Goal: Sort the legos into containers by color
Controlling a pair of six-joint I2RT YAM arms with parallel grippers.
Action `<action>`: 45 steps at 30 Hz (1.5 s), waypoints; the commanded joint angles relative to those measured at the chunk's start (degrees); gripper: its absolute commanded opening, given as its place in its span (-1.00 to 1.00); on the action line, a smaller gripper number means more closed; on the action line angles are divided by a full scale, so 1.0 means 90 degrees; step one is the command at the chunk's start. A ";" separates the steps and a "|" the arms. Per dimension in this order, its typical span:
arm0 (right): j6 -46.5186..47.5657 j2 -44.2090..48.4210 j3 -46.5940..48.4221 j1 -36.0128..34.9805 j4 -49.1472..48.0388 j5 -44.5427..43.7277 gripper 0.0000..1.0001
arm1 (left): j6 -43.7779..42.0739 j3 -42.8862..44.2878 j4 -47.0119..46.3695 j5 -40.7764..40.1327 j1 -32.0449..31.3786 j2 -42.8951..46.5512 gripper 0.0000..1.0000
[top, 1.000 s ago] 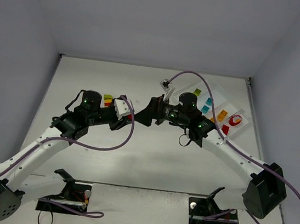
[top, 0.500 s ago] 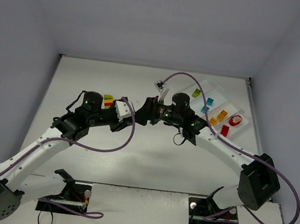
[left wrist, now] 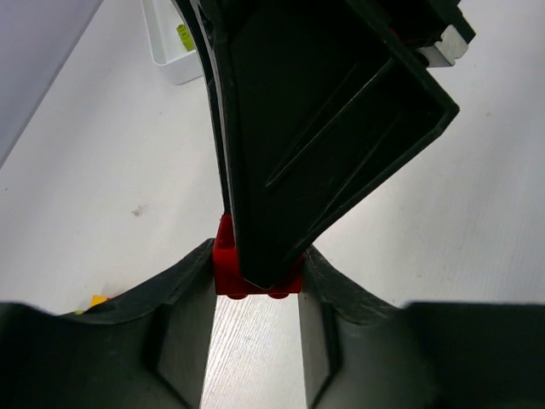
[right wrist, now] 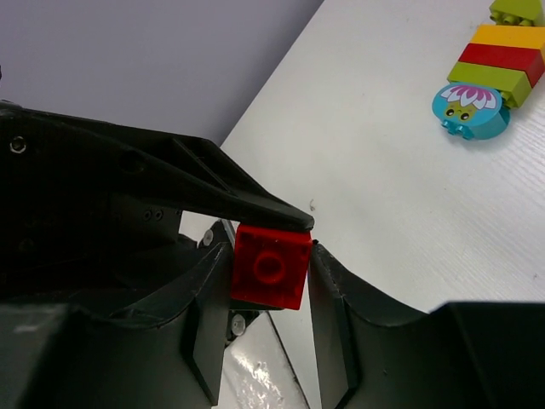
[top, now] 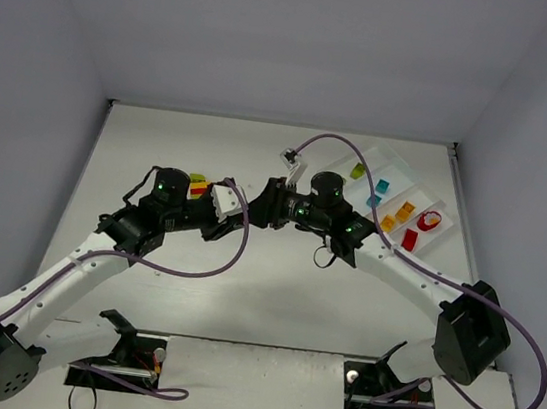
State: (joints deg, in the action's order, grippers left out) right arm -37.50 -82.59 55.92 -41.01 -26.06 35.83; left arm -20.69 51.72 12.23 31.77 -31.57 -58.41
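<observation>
Angling inward, left gripper (left wrist: 255, 279) and right gripper (right wrist: 271, 274) both clamp red lego (right wrist: 272, 256).

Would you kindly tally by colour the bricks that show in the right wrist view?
Red: 2, the held red brick and the stacked red brick
Lime green: 2, the lower green brick and the end green brick
Yellow: 1, the yellow brick
Teal: 1, the teal flower brick
Total: 6

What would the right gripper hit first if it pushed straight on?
Most likely the left gripper, head-on: it and the right gripper are both shut on the same red brick, tip to tip.
</observation>
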 commanded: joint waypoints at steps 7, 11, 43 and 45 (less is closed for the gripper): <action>0.0670 0.0845 -0.0119 0.1242 0.1215 -0.2034 -1.00 | 0.0627 0.0317 -0.0461 -0.0531 -0.0037 -0.0169 0.03; 0.0913 0.1070 -0.0188 0.2414 0.1995 -0.3451 -1.00 | 0.1067 0.0376 -0.0567 -0.0960 -0.0037 -0.0297 0.14; 0.0690 -0.0023 -0.1281 0.4987 0.2652 -0.4871 -0.47 | 0.4183 0.1440 0.0916 -0.5189 0.0979 -0.1576 0.63; 0.0670 0.0006 -0.1330 0.4987 0.2623 -0.4861 -0.27 | 0.4368 0.1537 0.1043 -0.5413 0.1018 -0.1722 0.63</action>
State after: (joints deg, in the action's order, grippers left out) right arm -30.09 -84.31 44.03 3.73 -0.01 -7.46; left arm 15.35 61.78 21.10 -13.39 -23.22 -73.32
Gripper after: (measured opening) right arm 0.352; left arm 0.814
